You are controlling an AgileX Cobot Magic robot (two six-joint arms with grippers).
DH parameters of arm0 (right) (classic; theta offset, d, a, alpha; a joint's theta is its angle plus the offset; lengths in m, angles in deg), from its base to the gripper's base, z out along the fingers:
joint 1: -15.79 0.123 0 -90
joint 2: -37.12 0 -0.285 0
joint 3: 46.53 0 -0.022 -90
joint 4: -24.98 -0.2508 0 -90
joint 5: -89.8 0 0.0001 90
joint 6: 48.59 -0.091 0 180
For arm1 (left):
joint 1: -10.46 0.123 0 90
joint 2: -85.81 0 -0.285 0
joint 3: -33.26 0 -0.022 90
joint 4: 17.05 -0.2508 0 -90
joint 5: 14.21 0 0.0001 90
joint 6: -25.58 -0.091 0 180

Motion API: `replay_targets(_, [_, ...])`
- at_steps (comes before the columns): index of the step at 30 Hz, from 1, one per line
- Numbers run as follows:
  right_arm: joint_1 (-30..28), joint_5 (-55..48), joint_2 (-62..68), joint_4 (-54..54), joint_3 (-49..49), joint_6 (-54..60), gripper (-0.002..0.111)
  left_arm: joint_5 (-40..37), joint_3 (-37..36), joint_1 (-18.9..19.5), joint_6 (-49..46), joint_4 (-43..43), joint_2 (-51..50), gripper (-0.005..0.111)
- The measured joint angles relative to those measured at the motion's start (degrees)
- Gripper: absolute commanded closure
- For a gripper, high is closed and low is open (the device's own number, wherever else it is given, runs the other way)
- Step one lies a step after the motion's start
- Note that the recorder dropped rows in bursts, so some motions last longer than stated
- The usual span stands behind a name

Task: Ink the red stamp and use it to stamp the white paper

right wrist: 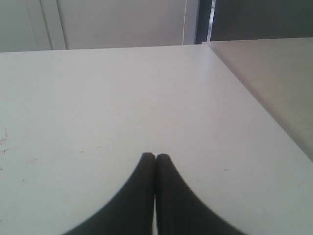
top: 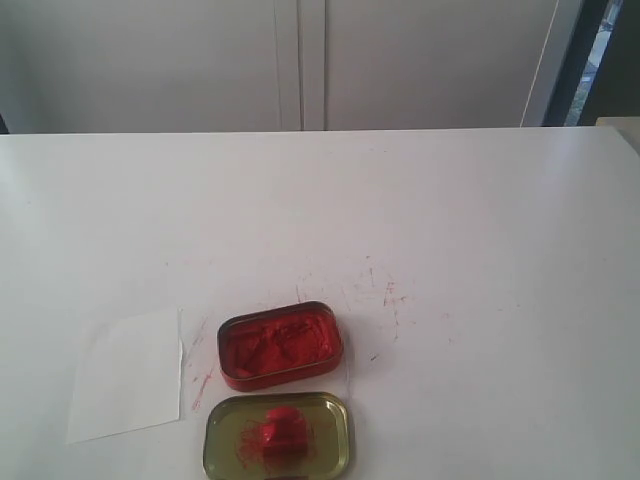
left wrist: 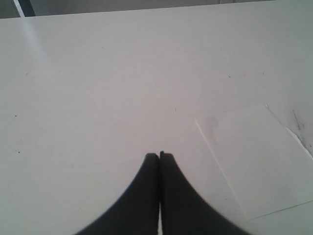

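Observation:
The red stamp (top: 280, 436) lies in the shallow gold tray (top: 225, 445) near the table's front edge. Just behind the tray stands the tin of red ink (top: 280, 345). The white paper (top: 130, 374) lies flat to the left of both tins; it also shows in the left wrist view as the white paper (left wrist: 259, 161). My left gripper (left wrist: 160, 155) is shut with nothing in it, over bare table beside the paper. My right gripper (right wrist: 155, 156) is shut and empty over bare table. Neither gripper shows in the exterior view.
Red ink smears (top: 390, 295) mark the tabletop around the tins. The table's right edge (right wrist: 254, 103) runs near the right gripper, with a lower grey surface beyond. White cabinet doors (top: 300, 60) stand behind the table.

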Motion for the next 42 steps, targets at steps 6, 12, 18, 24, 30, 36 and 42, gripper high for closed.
replay_targets(6, [0.0,0.11,0.0,0.0,0.0,0.0,0.108,0.0,0.0,0.0,0.0,0.0,0.0,0.107])
replay_targets(12, [0.0,0.11,0.0,0.0,0.0,0.0,0.108,0.0,0.0,0.0,0.0,0.0,0.0,0.107])
replay_targets(18, [0.0,0.11,0.0,0.0,0.0,0.0,0.108,0.0,0.0,0.0,0.0,0.0,0.0,0.107])
replay_targets(24, [0.0,0.11,0.0,0.0,0.0,0.0,0.108,0.0,0.0,0.0,0.0,0.0,0.0,0.107])
replay_targets(30, [0.0,0.11,0.0,0.0,0.0,0.0,0.108,0.0,0.0,0.0,0.0,0.0,0.0,0.107])
replay_targets(36, [0.0,0.11,0.0,0.0,0.0,0.0,0.108,1.17,0.0,0.0,0.0,0.0,0.0,0.107])
replay_targets(42, [0.0,0.11,0.0,0.0,0.0,0.0,0.108,7.34,0.0,0.0,0.0,0.0,0.0,0.107])
